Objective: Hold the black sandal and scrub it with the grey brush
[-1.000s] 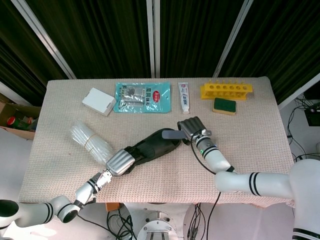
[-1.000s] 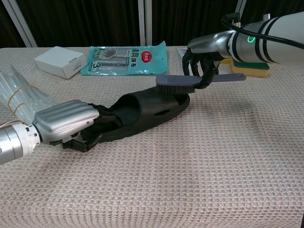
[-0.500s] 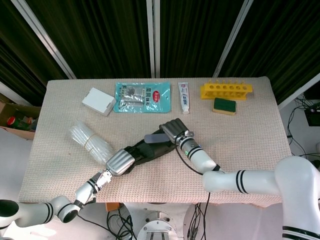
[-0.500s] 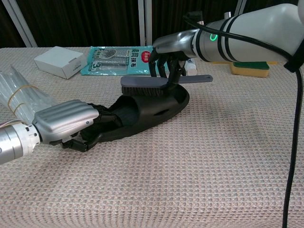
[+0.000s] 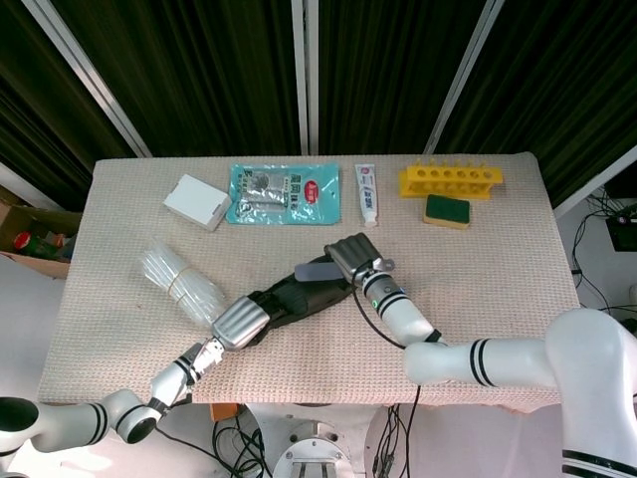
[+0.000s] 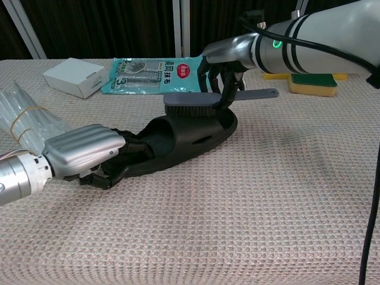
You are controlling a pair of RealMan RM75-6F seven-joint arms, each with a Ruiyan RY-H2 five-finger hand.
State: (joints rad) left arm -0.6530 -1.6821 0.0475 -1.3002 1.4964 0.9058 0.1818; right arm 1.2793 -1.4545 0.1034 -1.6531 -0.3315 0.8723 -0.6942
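The left hand [image 6: 83, 155] grips the heel of the black sandal [image 6: 184, 138], near the surface's front edge. The right hand [image 6: 222, 74] pinches the grey brush [image 6: 196, 102] over the strap. Pressing hard sideways could likely twist the sandal loose.

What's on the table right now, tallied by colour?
Black: 1, sandal
Grey: 1, brush
White: 2, box, tube
Teal: 1, packet
Yellow: 1, rack
Green-yellow: 1, sponge
Clear: 1, bundle
Total: 8
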